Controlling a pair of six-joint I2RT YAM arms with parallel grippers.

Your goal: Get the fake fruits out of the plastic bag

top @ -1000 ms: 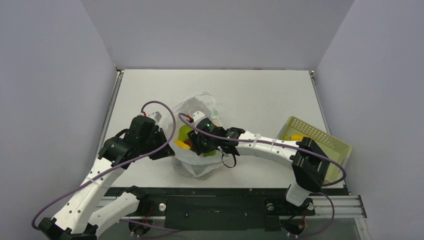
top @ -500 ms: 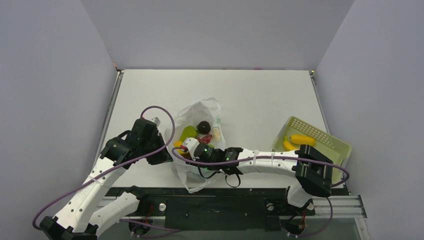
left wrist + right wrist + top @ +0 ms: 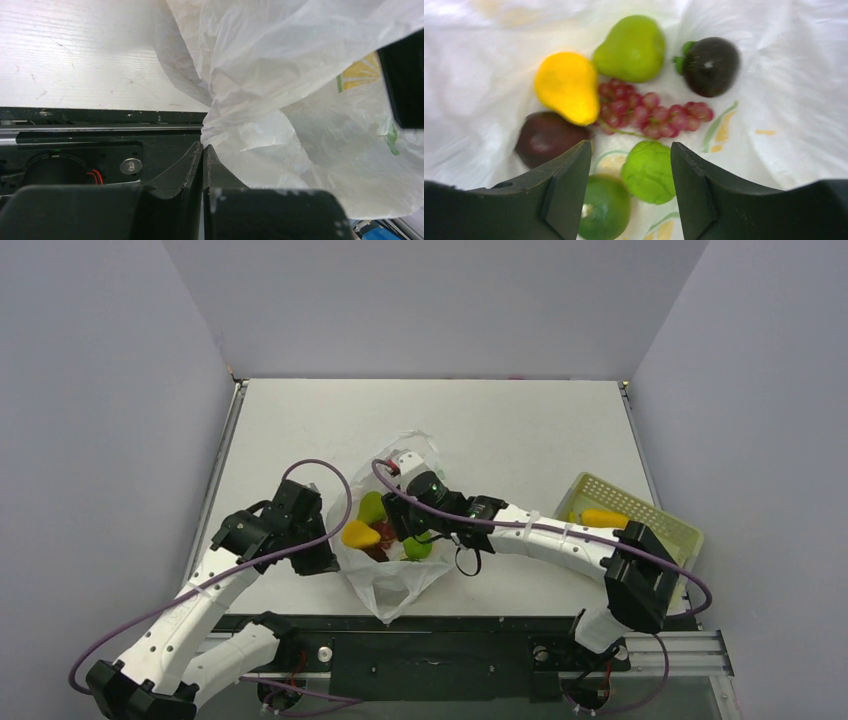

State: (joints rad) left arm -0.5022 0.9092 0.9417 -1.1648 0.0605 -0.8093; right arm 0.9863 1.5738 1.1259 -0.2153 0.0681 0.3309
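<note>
The left gripper (image 3: 204, 146) pinches the crinkly translucent white plastic bag (image 3: 280, 75) at its nine o'clock edge. The right gripper (image 3: 629, 165), jaws spread, hovers over the glossy fake fruits (image 3: 631, 47).

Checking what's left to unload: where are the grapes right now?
In the right wrist view, the grapes lie inside the bag at centre frame, just below the pear and right of the yellow fruit.

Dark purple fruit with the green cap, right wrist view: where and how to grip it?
The dark purple fruit: probably across its round middle, the right end effector coming straight down through the open plastic bag. Round, with bare bag around most of it.
</note>
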